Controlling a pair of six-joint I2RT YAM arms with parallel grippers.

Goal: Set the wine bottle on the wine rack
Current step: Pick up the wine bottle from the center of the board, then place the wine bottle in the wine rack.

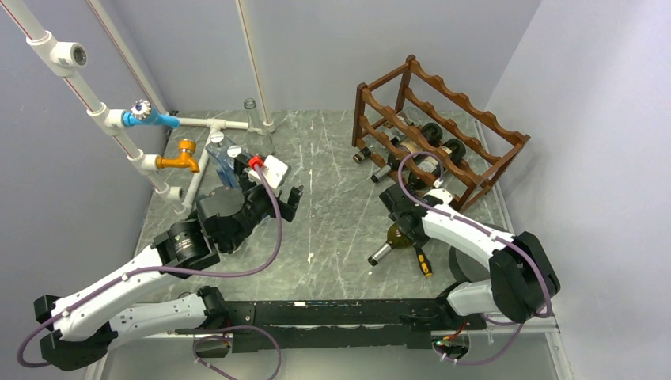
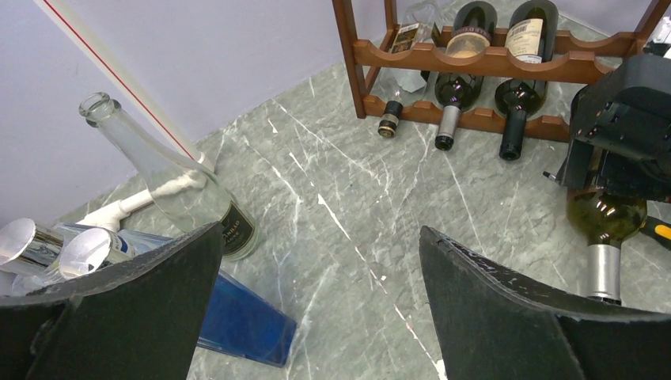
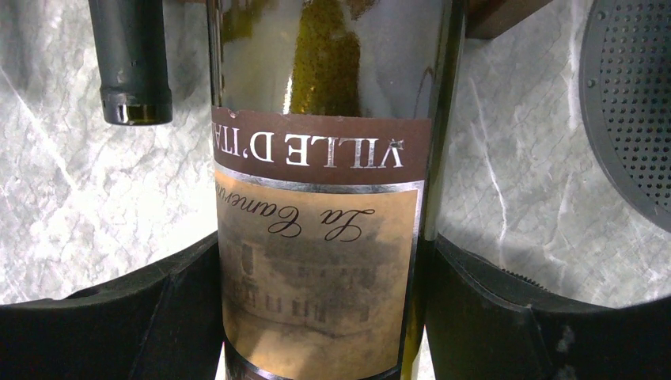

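The wine bottle point(image 1: 393, 240) is dark green glass with a brown and tan label point(image 3: 316, 237), and its neck point(image 1: 380, 255) points toward the near left. My right gripper point(image 1: 399, 214) is shut on its body, a finger point(image 3: 170, 309) pressed against each side of the label. I cannot tell whether the bottle rests on the table or hangs just above it. The wine rack point(image 1: 443, 131) stands at the back right with three bottles lying in its lower tier point(image 2: 475, 59). My left gripper point(image 2: 320, 229) stands open and empty over the marble at the left point(image 1: 277, 194).
A clear glass bottle point(image 2: 170, 178) and two blue bottles point(image 2: 237, 317) sit beside my left fingers. White pipes with taps point(image 1: 178, 158) run along the left wall. A yellow-handled screwdriver point(image 1: 423, 261) and a grey perforated disc point(image 3: 633, 103) lie near the held bottle.
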